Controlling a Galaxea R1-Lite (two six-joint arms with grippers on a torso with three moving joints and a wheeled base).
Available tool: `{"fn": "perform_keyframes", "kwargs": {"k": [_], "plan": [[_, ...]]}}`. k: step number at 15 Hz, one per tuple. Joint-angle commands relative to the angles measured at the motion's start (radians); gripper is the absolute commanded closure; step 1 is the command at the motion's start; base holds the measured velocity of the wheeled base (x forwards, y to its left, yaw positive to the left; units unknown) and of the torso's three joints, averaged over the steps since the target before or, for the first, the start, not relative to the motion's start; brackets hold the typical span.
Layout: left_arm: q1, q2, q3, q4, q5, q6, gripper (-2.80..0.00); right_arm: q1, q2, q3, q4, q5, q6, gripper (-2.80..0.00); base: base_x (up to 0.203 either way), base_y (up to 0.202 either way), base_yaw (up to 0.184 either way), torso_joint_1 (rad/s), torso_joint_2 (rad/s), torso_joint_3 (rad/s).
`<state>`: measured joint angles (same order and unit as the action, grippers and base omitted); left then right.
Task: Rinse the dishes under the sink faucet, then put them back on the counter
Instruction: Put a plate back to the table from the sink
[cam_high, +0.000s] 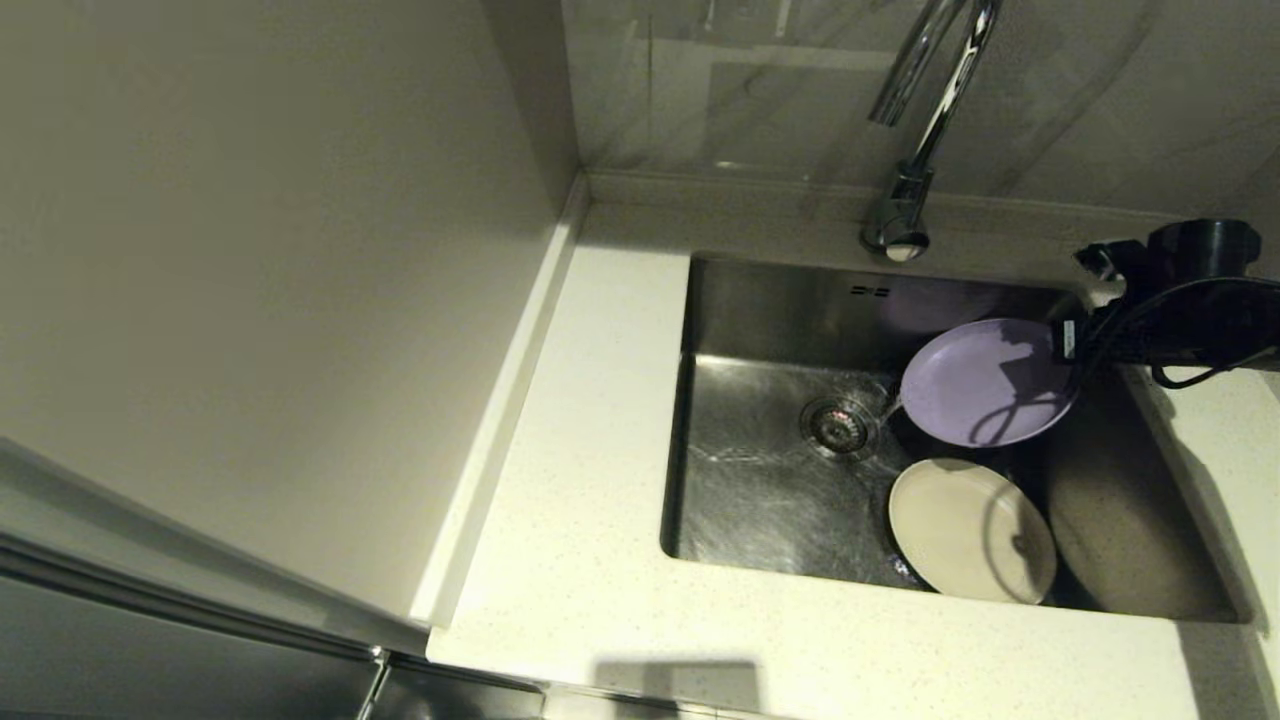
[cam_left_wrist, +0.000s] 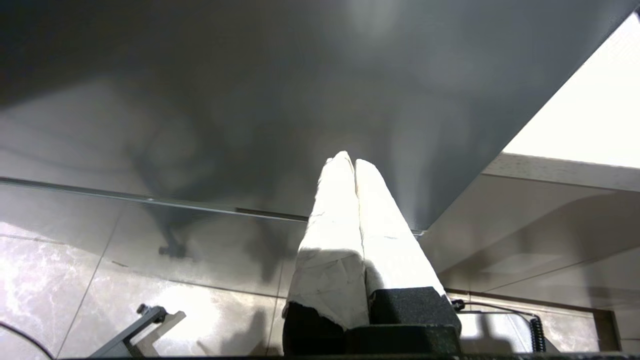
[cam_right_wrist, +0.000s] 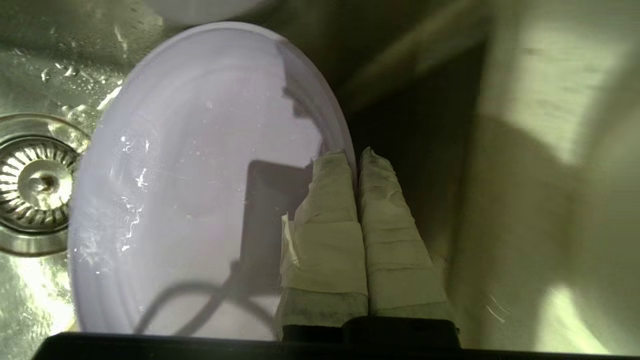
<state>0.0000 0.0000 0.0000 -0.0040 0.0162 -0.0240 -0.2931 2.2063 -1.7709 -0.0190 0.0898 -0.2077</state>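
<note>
My right gripper (cam_high: 1072, 338) (cam_right_wrist: 356, 155) is shut on the right rim of the round lilac plate (cam_high: 985, 382) (cam_right_wrist: 200, 190). It holds the plate tilted above the steel sink (cam_high: 760, 490), right of the drain strainer (cam_high: 838, 425) (cam_right_wrist: 35, 190). The plate is wet and a thin trickle runs off its lower edge toward the drain. The cream plate (cam_high: 970, 530) leans in the sink's front right corner. The chrome faucet (cam_high: 925, 110) rises behind the sink, with no stream showing at its spout. The white bowl is out of view. My left gripper (cam_left_wrist: 352, 160) hangs shut and empty below the counter (cam_high: 580, 450).
A tall pale panel (cam_high: 260, 280) stands left of the counter along its low raised edge (cam_high: 500, 420). Two overflow slots (cam_high: 870, 291) mark the sink's back wall. A narrow counter strip (cam_high: 1235, 450) runs right of the sink. The left wrist view faces a dark cabinet front (cam_left_wrist: 250, 100) and tiled floor (cam_left_wrist: 60, 280).
</note>
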Motion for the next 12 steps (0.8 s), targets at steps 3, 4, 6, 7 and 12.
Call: {"fn": "perform_keyframes", "kwargs": {"k": [3, 4, 6, 7, 12], "plan": [[0.000, -0.002, 0.000, -0.001, 0.001, -0.001, 0.00, -0.032, -0.197, 0.179, -0.031, 0.010, -0.065, 0.00, 0.000, 0.000, 0.000, 0.000, 0.00, 0.000], [0.000, -0.002, 0.000, -0.001, 0.001, -0.001, 0.00, -0.039, -0.248, 0.234, -0.039, 0.021, -0.091, 0.00, 0.000, 0.000, 0.000, 0.000, 0.00, 0.000], [0.000, -0.002, 0.000, -0.001, 0.001, -0.001, 0.00, -0.051, -0.364, 0.373, -0.068, 0.041, -0.135, 0.00, 0.000, 0.000, 0.000, 0.000, 0.00, 0.000], [0.000, -0.002, 0.000, -0.001, 0.001, -0.001, 0.00, -0.057, -0.418, 0.443, -0.093, 0.047, -0.156, 0.00, 0.000, 0.000, 0.000, 0.000, 0.00, 0.000], [0.000, -0.002, 0.000, -0.001, 0.001, -0.001, 0.00, -0.074, -0.656, 0.677, -0.356, 0.079, -0.345, 0.00, 0.000, 0.000, 0.000, 0.000, 0.00, 0.000]]}}
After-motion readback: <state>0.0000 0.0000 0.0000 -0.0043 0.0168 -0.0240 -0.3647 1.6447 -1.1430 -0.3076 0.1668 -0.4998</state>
